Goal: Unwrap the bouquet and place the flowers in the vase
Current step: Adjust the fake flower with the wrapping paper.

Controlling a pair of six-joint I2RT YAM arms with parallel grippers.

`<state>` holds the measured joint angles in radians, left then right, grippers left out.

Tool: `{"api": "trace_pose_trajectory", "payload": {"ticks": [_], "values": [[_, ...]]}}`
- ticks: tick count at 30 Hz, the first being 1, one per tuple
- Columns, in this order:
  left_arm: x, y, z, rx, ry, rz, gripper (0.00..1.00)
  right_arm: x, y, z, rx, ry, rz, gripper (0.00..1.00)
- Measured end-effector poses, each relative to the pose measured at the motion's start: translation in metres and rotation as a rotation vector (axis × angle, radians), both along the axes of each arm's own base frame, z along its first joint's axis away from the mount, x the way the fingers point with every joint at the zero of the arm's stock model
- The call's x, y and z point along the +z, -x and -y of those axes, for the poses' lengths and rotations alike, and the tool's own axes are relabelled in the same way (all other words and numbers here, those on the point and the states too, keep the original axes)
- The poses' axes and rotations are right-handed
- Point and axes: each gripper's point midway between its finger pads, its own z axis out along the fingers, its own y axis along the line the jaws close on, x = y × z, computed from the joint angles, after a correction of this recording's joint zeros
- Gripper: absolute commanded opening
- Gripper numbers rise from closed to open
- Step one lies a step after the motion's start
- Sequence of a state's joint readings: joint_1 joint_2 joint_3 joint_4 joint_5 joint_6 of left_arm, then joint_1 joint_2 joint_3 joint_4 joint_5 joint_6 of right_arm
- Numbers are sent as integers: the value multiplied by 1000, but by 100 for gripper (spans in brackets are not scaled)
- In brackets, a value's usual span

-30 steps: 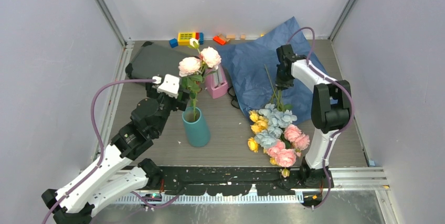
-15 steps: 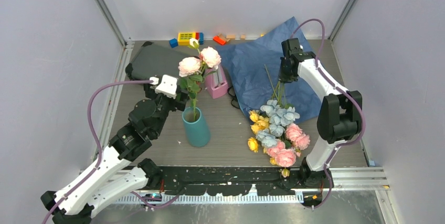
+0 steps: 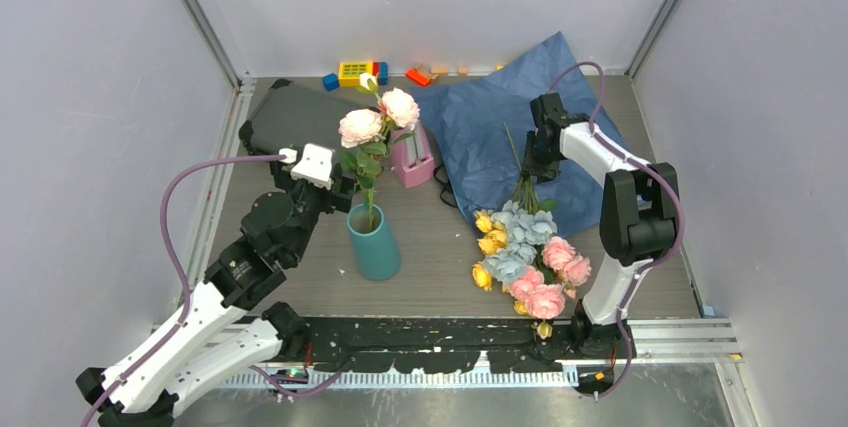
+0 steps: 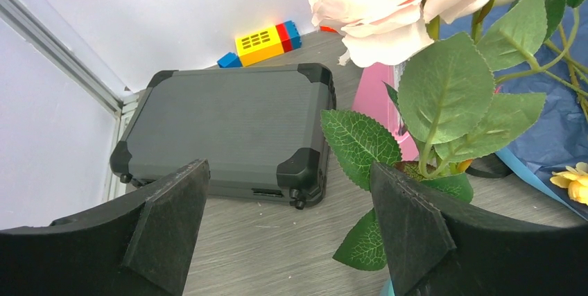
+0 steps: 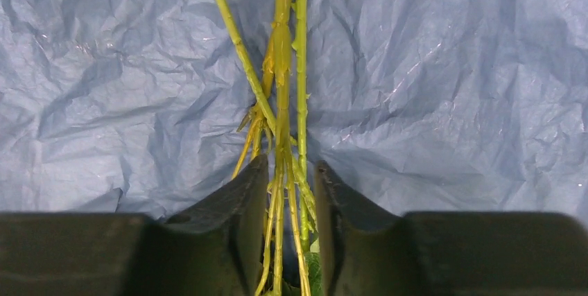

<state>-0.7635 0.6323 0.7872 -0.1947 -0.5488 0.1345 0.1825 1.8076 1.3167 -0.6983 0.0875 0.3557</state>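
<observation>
The teal vase (image 3: 373,242) stands left of centre and holds a leafy stem with two pale pink blooms (image 3: 362,127). The other flowers (image 3: 528,252), pink, pale blue and yellow, lie in a bunch with their stems on the spread blue paper wrap (image 3: 480,127). My right gripper (image 3: 536,159) is down over those stems. In the right wrist view its jaws (image 5: 291,166) stand narrowly open around several green stems (image 5: 281,67), with gaps showing. My left gripper (image 3: 342,185) is wide open just left of the vase's stem; nothing lies between its fingers (image 4: 170,220). I see no ribbon.
A dark grey case (image 4: 229,126) lies at the back left. A pink object (image 3: 412,159) stands behind the vase. Toy blocks (image 3: 355,72) sit along the back wall. Side walls close in the table on the left and right.
The right arm swung back and up, then came down again over the stems, and its jaws have loosened from shut. The flower bunch shifted slightly. The left arm barely moved.
</observation>
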Motion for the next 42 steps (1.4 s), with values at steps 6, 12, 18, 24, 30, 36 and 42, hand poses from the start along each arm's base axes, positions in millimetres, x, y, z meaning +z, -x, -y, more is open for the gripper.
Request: {"api": "trace_pose_trajectory", "payload": {"ticks": [6,12,18,24,30,36,42], "values": [[-1,0,0,0,3,-5,88,-1,2,0,3,-1,-1,46],[-1,0,1,0,18,-8,88,12,15,2,2,-6,21,40],[-2,0,1,1,19,-10,88,33,18,6,-18,-22,79,32],[-3,0,2,1,19,-14,88,27,23,6,-20,-43,56,26],[-3,0,2,1,21,-16,88,19,27,2,-11,-64,28,25],[-3,0,2,1,20,-16,88,6,28,-6,5,-101,-4,23],[-4,0,1,1,18,-19,88,-8,28,-7,5,-102,-31,18]]}}
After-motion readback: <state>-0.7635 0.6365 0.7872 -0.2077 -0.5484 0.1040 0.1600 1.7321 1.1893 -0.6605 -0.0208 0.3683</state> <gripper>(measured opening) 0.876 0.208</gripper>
